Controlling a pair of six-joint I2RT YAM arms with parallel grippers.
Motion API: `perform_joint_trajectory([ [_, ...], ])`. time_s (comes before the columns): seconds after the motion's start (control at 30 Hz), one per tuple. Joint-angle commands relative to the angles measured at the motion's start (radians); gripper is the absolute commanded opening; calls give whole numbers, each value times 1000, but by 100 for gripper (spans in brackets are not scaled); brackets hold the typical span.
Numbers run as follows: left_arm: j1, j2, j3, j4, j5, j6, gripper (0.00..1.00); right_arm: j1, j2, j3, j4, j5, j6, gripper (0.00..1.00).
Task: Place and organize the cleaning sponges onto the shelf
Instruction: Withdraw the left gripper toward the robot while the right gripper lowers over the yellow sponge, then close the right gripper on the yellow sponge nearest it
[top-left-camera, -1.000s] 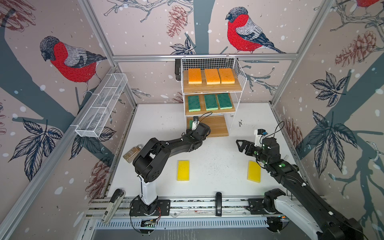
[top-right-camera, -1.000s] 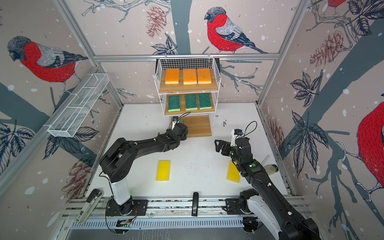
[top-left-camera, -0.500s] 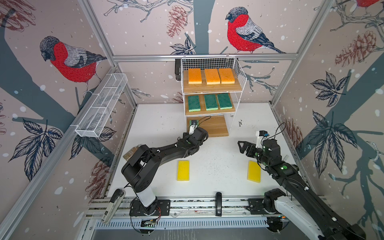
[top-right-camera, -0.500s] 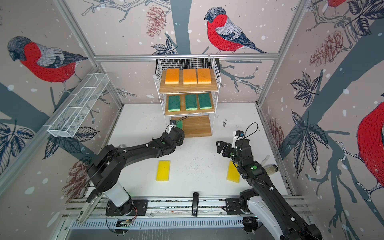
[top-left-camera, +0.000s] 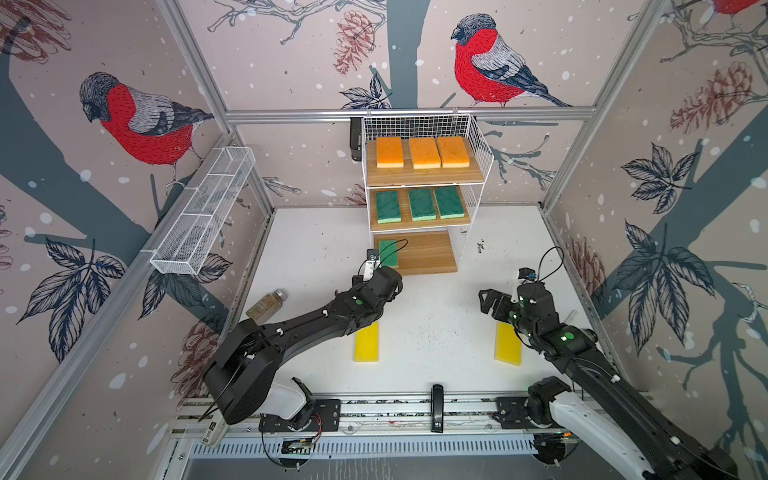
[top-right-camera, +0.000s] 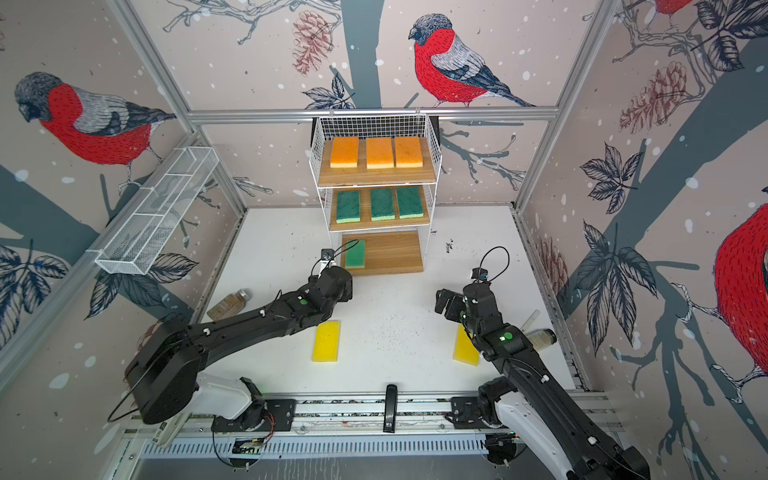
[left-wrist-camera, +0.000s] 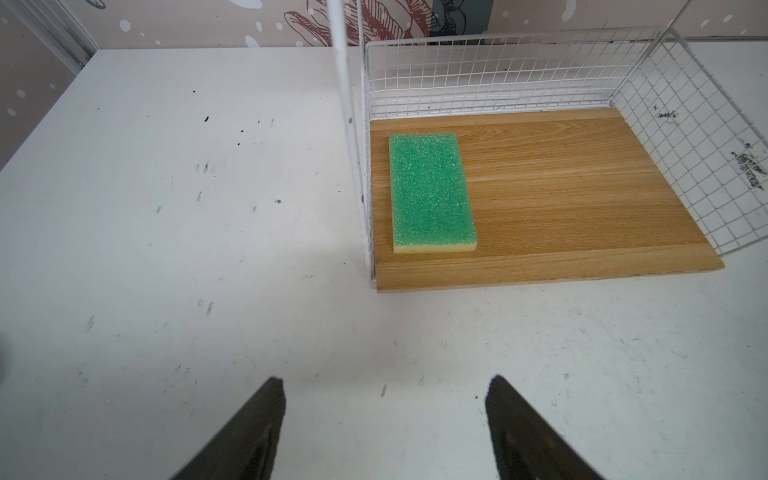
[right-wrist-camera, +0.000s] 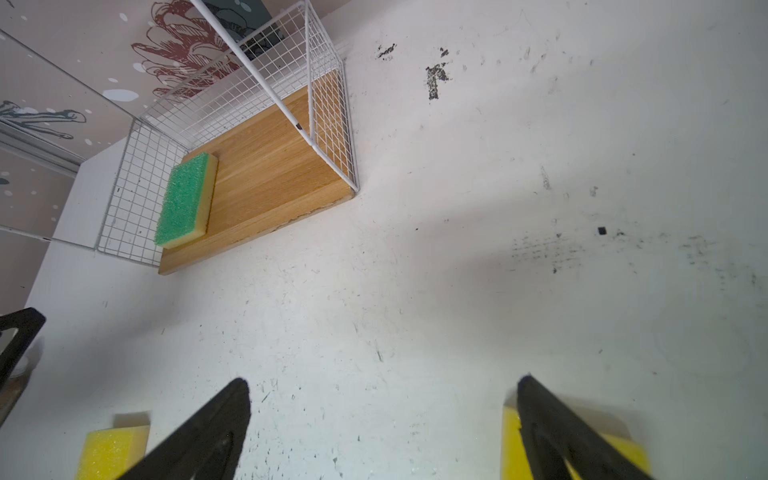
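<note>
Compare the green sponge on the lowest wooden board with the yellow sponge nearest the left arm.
The green rectangular sponge sits on the lowest wooden board; the yellow rectangular sponge lies on the white table. The green sponge shows a rough green face over a yellow layer; the yellow sponge looks plain yellow. Both lie flat.

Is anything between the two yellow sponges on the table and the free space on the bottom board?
Right yellow sponge: the right arm's gripper hangs partly between it and the bottom board. Left yellow sponge: the left arm stretches across between it and the board. The green sponge fills only one end.
</note>
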Motion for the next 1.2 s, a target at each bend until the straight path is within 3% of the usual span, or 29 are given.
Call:
perform_joint_trajectory([
  [0.0, 0, -48, -30, -24, 12, -30, 77, 19, 5, 6, -40, 56, 43, 100],
  [0.27, 0, -144, -95, -28, 17, -57, 78, 41, 35, -20, -94, 113, 194, 99],
  [0.77, 2, -263, -231, 155, 121, -38, 79, 72, 37, 8, -374, 211, 461, 98],
  [1.17, 13, -306, -284, 190, 162, -35, 79, 71, 86, -28, -367, 188, 471, 99],
])
